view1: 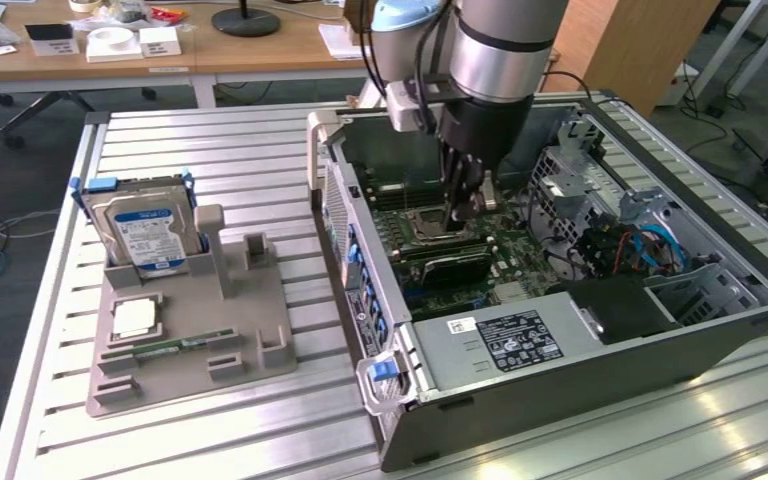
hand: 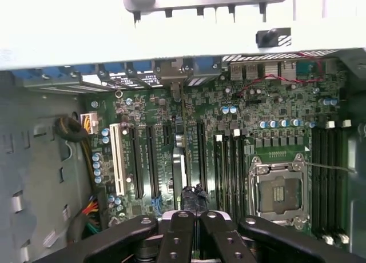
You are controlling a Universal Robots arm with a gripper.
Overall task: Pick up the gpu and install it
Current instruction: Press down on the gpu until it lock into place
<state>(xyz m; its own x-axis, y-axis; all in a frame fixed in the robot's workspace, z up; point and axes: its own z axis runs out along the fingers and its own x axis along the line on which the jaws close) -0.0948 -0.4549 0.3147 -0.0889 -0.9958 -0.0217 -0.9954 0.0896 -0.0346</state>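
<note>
The gpu (view1: 454,264) stands on its edge among the expansion slots of the motherboard, inside the open computer case (view1: 544,385). In the wrist view the gpu (hand: 179,166) shows as a thin grey strip between the black slots. My gripper (view1: 464,222) reaches down into the case with its fingers shut, just above the card's upper edge. In the wrist view the gripper (hand: 194,199) has its tips pressed together, slightly beside the card's near end. I cannot tell whether they touch the card.
On the exterior view's left a grey holder (view1: 184,340) carries a silver hard drive (view1: 144,230), a processor chip (view1: 133,318) and a green memory stick (view1: 171,348). The empty processor socket (hand: 278,191), drive cage (view1: 584,190) and power supply (view1: 518,340) crowd the case.
</note>
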